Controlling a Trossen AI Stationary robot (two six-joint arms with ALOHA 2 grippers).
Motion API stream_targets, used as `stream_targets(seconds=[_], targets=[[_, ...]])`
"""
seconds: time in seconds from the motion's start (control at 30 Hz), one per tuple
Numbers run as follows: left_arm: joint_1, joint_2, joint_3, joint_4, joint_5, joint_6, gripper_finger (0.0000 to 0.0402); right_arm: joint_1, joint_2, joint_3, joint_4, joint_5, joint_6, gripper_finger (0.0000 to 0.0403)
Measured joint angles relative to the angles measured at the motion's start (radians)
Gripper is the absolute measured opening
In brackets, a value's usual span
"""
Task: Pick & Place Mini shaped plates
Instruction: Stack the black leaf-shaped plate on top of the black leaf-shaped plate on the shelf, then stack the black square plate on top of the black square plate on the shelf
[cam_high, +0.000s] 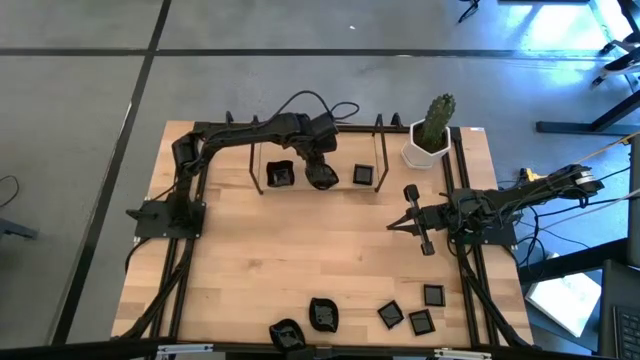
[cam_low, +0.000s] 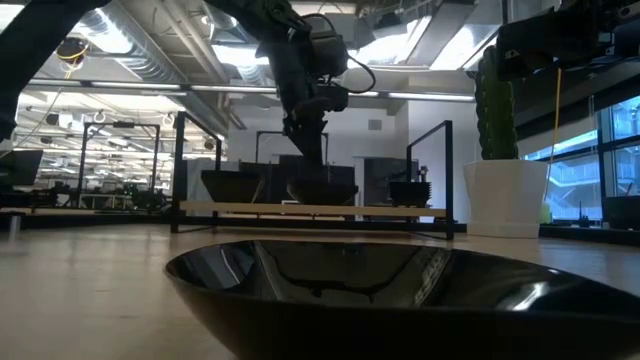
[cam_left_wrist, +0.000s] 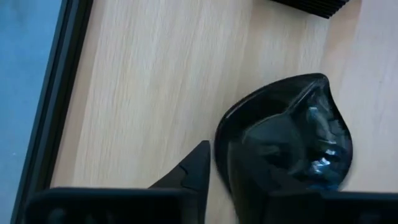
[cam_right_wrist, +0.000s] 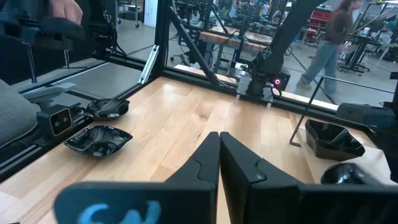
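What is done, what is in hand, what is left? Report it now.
Done: a wavy square plate and a small square plate sit in the far row. In hand: the left tool is down at a leaf plate between them. Left: five plates along the near edge. The right tool waits shut, mid-table.

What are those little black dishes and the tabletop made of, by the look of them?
The leaf-shaped dish looks like glazed ceramic or glossy plastic: bright highlights and reflections show on its smooth black surface, so either is possible. The tabletop looks like pale wood with a matte finish: joined strips and grain lines show.
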Motion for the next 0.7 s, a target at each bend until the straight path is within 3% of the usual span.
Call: stream_targets(seconds=[0.27,0.43,0.5,0.6,0.7], targets=[[0.0,-0.01,0.006,-0.01,-0.033,0.04,0.0105,0.0,0.0,0.0,0.0,0.0,0.0,0.0014],[-0.049,-0.061,0.051,-0.132,-0.087,0.044,0.0097,0.0,0.0,0.0,-0.003,0.0,-0.002,0.0014],[-0.083,-0.119,0.046,-0.143,-0.036,0.076,0.0076,0.0,0.0,0.0,-0.008,0.0,-0.002,0.0014],[-0.128,-0.269,-0.013,-0.127,0.135,0.127,0.0034,0.0,0.0,0.0,-0.008,0.0,0.002,0.0014],[-0.151,-0.455,-0.135,0.028,0.216,0.082,0.0007,0.0,0.0,0.0,-0.008,0.0,0.003,0.0014]])
